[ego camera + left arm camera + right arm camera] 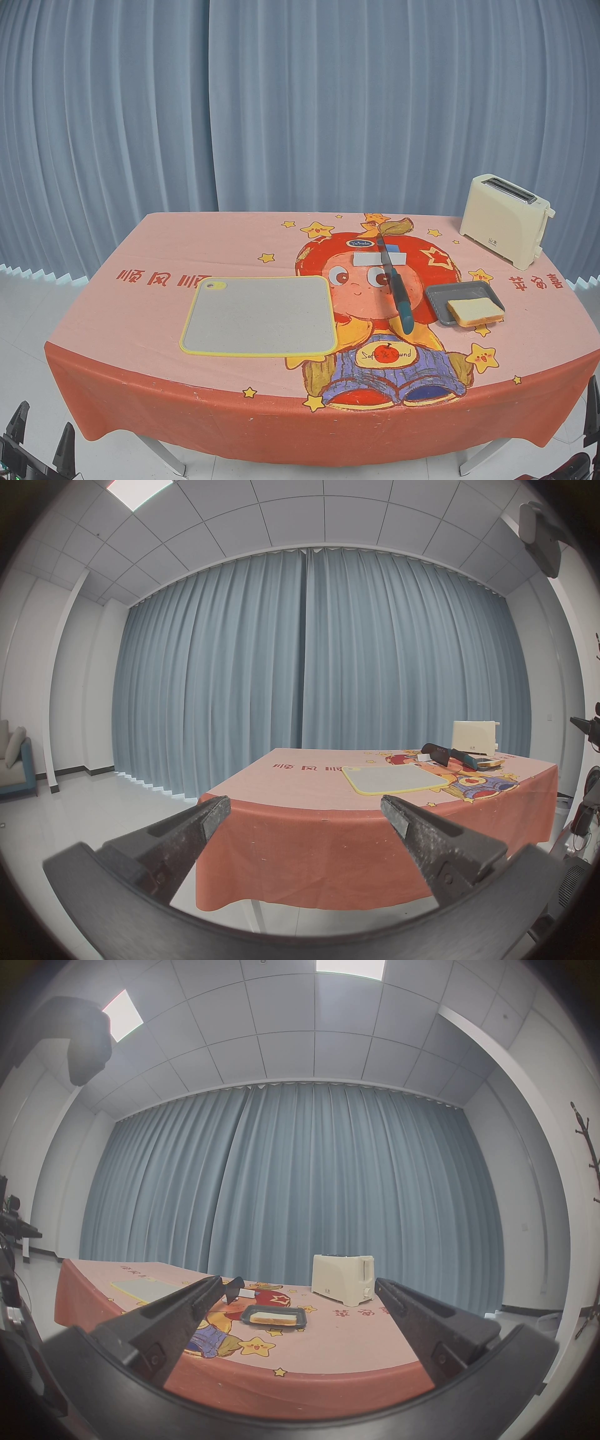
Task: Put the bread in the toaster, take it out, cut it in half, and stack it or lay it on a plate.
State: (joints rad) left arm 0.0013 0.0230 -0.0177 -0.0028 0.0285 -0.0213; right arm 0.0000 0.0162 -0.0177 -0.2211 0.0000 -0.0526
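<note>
Bread (475,310) flat in dark tray (437,292), right side of tabletop (156,250), toaster (503,219) behind it. Right gripper (299,1285) probably nearer; left gripper (304,802) farther. Both jaws wide, empty.

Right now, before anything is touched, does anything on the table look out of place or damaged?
Nothing spilled or damaged. The bread sits in the near right corner of the tray, and the knife lies slantwise, its blade propped on a small block.
</note>
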